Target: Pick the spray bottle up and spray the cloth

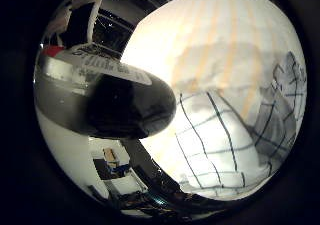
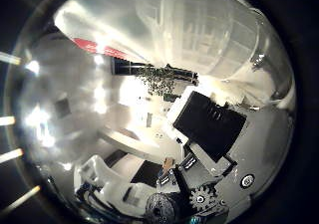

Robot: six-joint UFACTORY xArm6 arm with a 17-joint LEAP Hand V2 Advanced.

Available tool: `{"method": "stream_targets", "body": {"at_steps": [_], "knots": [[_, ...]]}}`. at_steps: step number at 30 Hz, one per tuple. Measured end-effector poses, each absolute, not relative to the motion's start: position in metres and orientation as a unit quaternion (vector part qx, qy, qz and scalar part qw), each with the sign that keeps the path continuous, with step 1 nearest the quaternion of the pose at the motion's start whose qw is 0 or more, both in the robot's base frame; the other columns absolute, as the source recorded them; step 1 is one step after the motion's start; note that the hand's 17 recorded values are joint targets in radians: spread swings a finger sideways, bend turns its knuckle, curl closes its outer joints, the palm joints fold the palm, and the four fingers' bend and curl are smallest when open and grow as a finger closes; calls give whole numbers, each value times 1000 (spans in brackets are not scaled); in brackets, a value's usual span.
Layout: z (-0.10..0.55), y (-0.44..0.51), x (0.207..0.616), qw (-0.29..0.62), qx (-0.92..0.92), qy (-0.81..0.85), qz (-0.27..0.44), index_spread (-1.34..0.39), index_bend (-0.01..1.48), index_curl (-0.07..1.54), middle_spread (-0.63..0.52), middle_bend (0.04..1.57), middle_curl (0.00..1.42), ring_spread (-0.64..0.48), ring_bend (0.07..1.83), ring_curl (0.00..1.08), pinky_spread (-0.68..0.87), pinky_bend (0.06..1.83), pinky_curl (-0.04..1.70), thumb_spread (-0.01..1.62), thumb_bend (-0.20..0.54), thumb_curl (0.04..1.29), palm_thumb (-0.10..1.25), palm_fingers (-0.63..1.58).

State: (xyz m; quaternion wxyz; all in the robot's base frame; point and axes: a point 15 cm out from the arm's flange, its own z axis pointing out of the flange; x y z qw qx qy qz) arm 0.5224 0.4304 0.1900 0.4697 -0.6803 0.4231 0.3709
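The spray bottle [image 1: 110,85] lies right against my palm in the little finger side view, a dark rounded body with a printed label and a red part at one end. It hangs over a white cloth with dark grid lines [image 1: 225,135], which lies crumpled on the pale table [image 1: 210,35]. In the thumb side view the bottle's pale translucent body [image 2: 199,35] fills much of the picture, with its red part and a dark nozzle piece beside it. My right hand [image 2: 204,134] shows there as black and white fingers curled in towards the bottle.
Beyond the table's edge there is room clutter on the floor [image 1: 115,170]. A white frame [image 1: 85,20] stands behind the bottle. The far part of the table is covered by white cloth with orange stripes.
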Motion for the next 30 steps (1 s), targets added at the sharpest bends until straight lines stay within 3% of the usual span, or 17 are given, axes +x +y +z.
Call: {"method": "stream_targets", "body": {"at_steps": [10,30], "knots": [[171,470,566,510,-657,432,348,-189,1141,733,-68,1353,581,-138,1475,561,-191,1000,1306,752,-16,904,1070,1210],[99,476,551,477,-664,457,351,-181,1135,736,-57,1345,577,-146,1463,559,-200,1004,1263,788,-17,885,1016,1216]]}}
